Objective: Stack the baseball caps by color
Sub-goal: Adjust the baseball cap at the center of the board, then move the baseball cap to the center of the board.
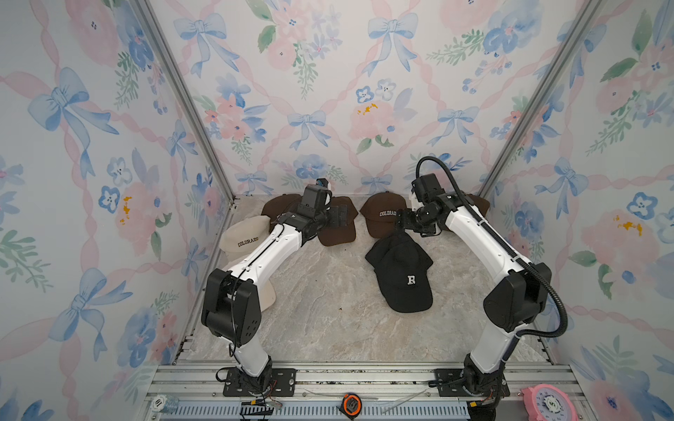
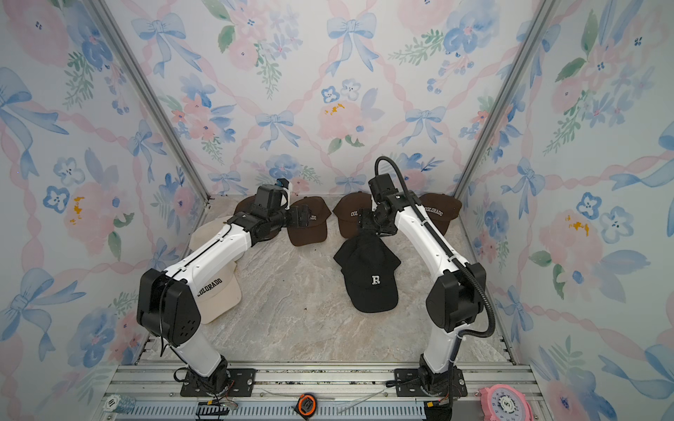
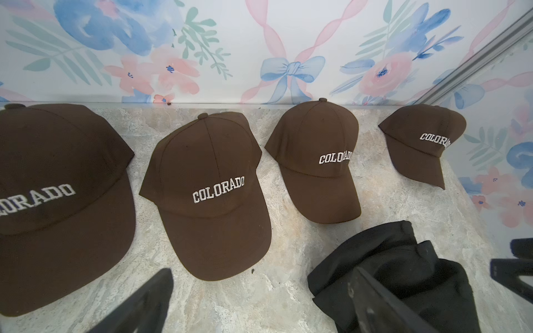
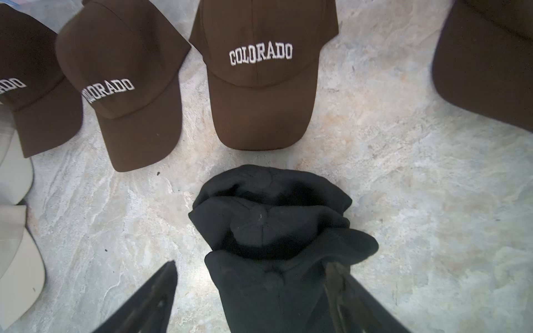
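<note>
Right end effector (image 4: 251, 291) spread, above black caps (image 4: 277, 227), not gripping; left end effector (image 3: 259, 302) spread, empty.

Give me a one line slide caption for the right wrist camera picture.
Open right claw above the black caps stack, four brown caps lined up beyond on the table.

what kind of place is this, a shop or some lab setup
Most likely a robot test cell, not a shop: two arms bolted to an aluminium rail, floral wallpaper panels boxing in a marble-look tabletop, and baseball caps laid out for sorting.
</note>
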Tool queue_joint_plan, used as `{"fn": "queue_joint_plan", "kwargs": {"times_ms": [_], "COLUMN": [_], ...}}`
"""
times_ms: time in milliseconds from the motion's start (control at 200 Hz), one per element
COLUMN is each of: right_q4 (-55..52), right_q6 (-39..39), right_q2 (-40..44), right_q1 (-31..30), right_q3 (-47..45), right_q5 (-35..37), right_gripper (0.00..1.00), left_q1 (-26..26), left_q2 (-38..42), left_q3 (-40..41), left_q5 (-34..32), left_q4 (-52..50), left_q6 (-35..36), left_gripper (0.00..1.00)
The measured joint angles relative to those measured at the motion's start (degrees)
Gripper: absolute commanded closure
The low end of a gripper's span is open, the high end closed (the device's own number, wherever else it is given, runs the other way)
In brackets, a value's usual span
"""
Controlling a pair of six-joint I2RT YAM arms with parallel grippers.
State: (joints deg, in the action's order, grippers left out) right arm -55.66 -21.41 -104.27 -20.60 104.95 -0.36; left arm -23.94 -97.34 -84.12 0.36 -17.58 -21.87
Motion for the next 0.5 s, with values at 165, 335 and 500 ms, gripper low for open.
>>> {"fn": "queue_joint_plan", "kwargs": {"times_ms": [165, 335, 500], "right_q4": [-0.7, -0.8, -1.9], "right_q6": [0.7, 1.5, 3.0], "right_q2": [0.0, -0.1, -4.0], "right_q1": [2.0, 5.2, 6.3], "right_q3": [3.5, 5.9, 12.3], "right_q5": [-1.4, -2.5, -2.8], "right_gripper": [0.16, 0.16, 0.18], "left_q1": [0.0, -0.8, -2.0], "left_q2": [-1.0, -5.1, -8.1], "left_q3": [-3.4, -9.2, -12.0], "left_q5": [1.2, 1.4, 1.4], "left_q4": [-2.3, -3.8, -5.5], "left_q6": [-1.1, -1.6, -2.3], "left_gripper": [0.02, 0.02, 0.02]}}
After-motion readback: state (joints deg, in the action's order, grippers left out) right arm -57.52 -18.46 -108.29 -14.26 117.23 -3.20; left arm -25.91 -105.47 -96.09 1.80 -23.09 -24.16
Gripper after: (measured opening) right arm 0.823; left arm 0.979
